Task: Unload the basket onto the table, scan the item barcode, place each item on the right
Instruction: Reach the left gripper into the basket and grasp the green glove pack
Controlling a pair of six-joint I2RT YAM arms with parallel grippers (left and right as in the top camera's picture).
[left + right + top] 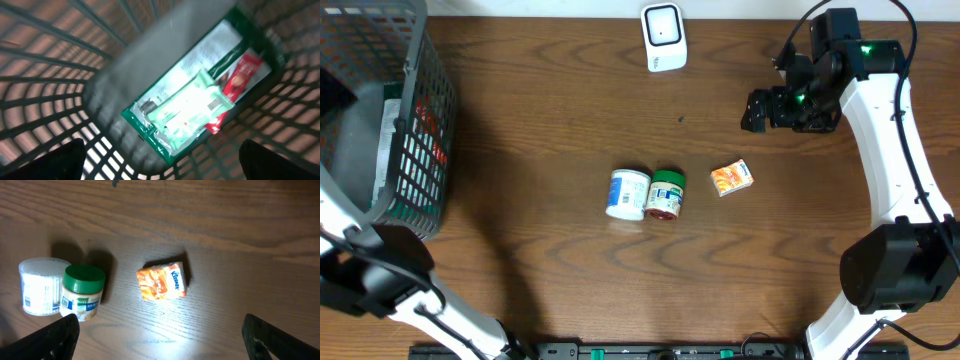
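The white barcode scanner (pixel 664 37) stands at the table's far edge. Three items lie mid-table: a white tub (pixel 627 193) on its side, a green-lidded jar (pixel 666 193) touching it, and an orange tissue pack (pixel 731 178). My right gripper (pixel 758 110) hovers open behind the tissue pack (pixel 162 281), nothing between its fingers (pixel 55 337). My left gripper (pixel 160 147) is open over the inside of the grey basket (pixel 415 150). Below it lie a pale green pack (pixel 187 110) with a barcode, a large green-edged packet (pixel 165 75) and a red packet (pixel 242 75).
The basket's mesh walls (pixel 45 75) rise on all sides of the left gripper. The jar (pixel 82 292) and tub (pixel 37 286) sit left of the tissue pack in the right wrist view. Bare wood lies between the items and the scanner.
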